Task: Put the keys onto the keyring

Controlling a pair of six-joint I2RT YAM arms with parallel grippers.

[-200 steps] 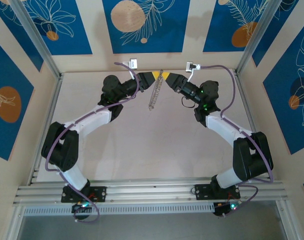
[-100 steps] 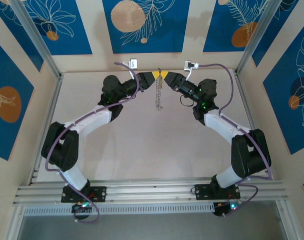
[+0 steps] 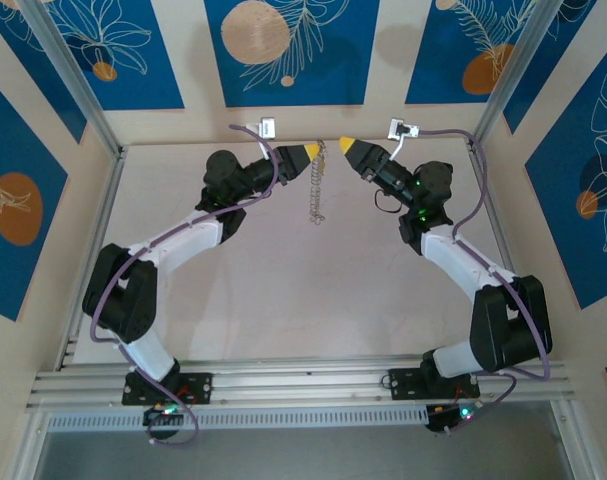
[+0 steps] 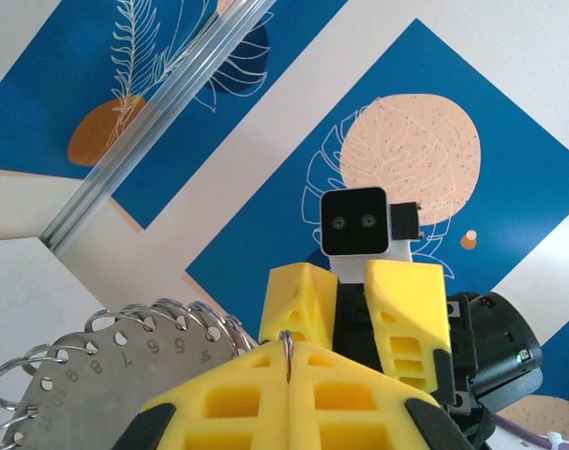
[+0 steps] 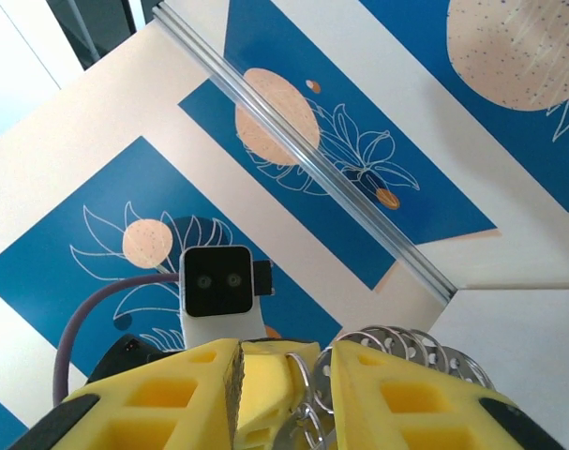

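The keyring point(image 3: 315, 190) hangs as a bumpy grey strip from my left gripper point(image 3: 310, 151) near the back wall. In the left wrist view my left gripper point(image 4: 287, 364) is shut on one thin wire ring, and the keyring's grey numbered plate point(image 4: 78, 384), edged with several small rings, hangs at its left. My right gripper point(image 3: 346, 146) is a short gap to the right, open and apart from the keyring. The left wrist view shows my right gripper point(image 4: 351, 309) facing me with its yellow fingers apart. In the right wrist view the plate and rings point(image 5: 411, 345) sit beyond my open right gripper point(image 5: 286, 375). The key hangs beside the keyring just below my left gripper's tip.
The pale table top point(image 3: 303, 290) spreads below both raised arms. The back wall point(image 3: 293, 120) stands just behind the grippers, with a metal frame post point(image 3: 73, 80) at the left and another point(image 3: 513, 70) at the right.
My right gripper has drawn back to the right from the left gripper's tip and stands open. The keyring has swung from slanted to hanging straight from the left gripper.
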